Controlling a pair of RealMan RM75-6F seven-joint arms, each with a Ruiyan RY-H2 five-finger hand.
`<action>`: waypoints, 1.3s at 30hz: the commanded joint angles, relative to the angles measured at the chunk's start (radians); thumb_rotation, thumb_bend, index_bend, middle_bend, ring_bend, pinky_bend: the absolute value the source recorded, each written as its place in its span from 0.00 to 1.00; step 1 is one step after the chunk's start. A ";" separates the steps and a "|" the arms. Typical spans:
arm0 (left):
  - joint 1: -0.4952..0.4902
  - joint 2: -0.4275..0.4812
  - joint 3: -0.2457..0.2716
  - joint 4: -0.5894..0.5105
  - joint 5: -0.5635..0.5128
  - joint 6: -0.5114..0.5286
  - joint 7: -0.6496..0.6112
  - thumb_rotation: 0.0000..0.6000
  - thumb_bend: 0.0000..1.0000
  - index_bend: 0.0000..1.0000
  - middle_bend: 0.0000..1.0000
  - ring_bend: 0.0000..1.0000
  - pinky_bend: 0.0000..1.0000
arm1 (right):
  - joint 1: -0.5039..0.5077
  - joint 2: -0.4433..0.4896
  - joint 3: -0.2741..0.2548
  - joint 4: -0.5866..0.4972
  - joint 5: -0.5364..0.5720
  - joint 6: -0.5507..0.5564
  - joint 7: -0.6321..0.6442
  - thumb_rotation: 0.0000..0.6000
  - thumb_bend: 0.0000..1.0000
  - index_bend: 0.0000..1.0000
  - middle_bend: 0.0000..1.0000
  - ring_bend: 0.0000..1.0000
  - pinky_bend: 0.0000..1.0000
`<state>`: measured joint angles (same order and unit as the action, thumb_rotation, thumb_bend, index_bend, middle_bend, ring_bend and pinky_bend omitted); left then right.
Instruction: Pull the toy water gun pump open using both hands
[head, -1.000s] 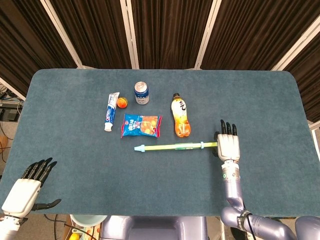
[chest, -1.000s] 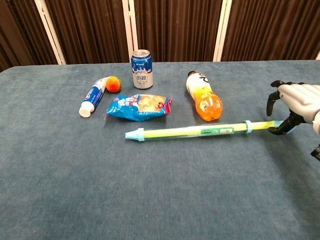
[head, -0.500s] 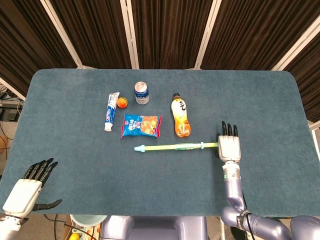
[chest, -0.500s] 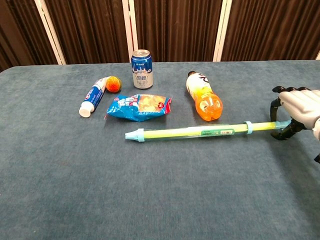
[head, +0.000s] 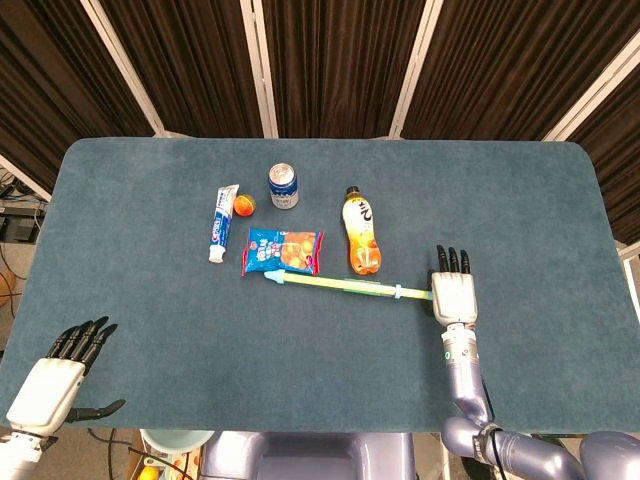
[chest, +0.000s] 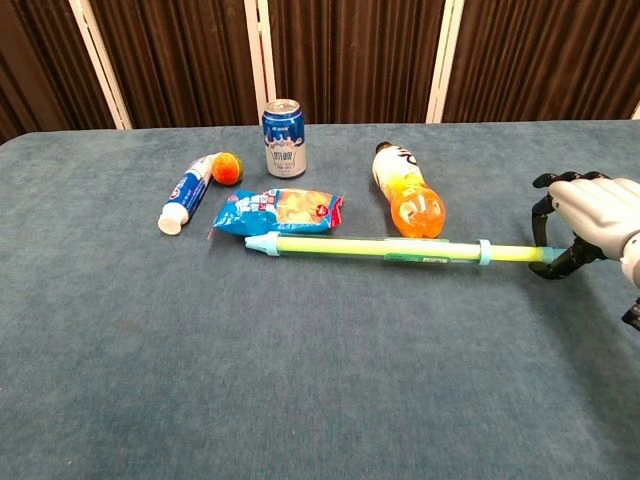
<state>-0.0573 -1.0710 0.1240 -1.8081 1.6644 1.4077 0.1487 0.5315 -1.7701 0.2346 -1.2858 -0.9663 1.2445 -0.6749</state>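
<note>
The toy water gun (head: 345, 286) (chest: 380, 250) is a long yellow-green tube with a light blue tip. It lies slanted across the table's middle, its tip by the snack bag's lower left corner. My right hand (head: 455, 295) (chest: 590, 215) is at the gun's right end, and in the chest view its fingers and thumb curl around the thin pump rod there. My left hand (head: 50, 375) hovers off the table's near left corner with fingers apart and nothing in it. It does not show in the chest view.
Behind the gun lie a snack bag (head: 283, 251) (chest: 277, 213), an orange drink bottle (head: 361, 243) (chest: 408, 192), a blue can (head: 283, 186) (chest: 284, 138), a toothpaste tube (head: 222, 222) (chest: 185, 198) and a small orange ball (head: 244, 206) (chest: 227, 168). The blue table (head: 150, 300) is bare near me.
The gun has swung: its tip moved away from me to the snack bag, while the right hand shifted slightly nearer and leftward with the rod end. The left hand has barely moved.
</note>
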 joint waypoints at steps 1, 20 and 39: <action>-0.002 0.003 0.001 -0.008 -0.004 -0.006 -0.010 1.00 0.04 0.03 0.00 0.00 0.08 | -0.010 0.033 -0.006 -0.053 -0.026 0.015 0.016 1.00 0.52 0.78 0.11 0.03 0.00; -0.015 0.031 0.014 -0.077 0.026 -0.020 -0.042 1.00 0.04 0.05 0.00 0.00 0.08 | -0.070 0.334 -0.010 -0.360 -0.061 -0.030 0.151 1.00 0.65 0.94 0.16 0.05 0.00; -0.114 0.019 -0.082 -0.208 -0.014 -0.096 0.052 1.00 0.04 0.12 0.01 0.00 0.08 | -0.059 0.569 -0.047 -0.529 -0.011 -0.186 0.233 1.00 0.68 0.96 0.18 0.05 0.00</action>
<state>-0.1598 -1.0446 0.0519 -2.0043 1.6605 1.3247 0.1889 0.4671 -1.2234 0.1918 -1.7990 -0.9926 1.0832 -0.4568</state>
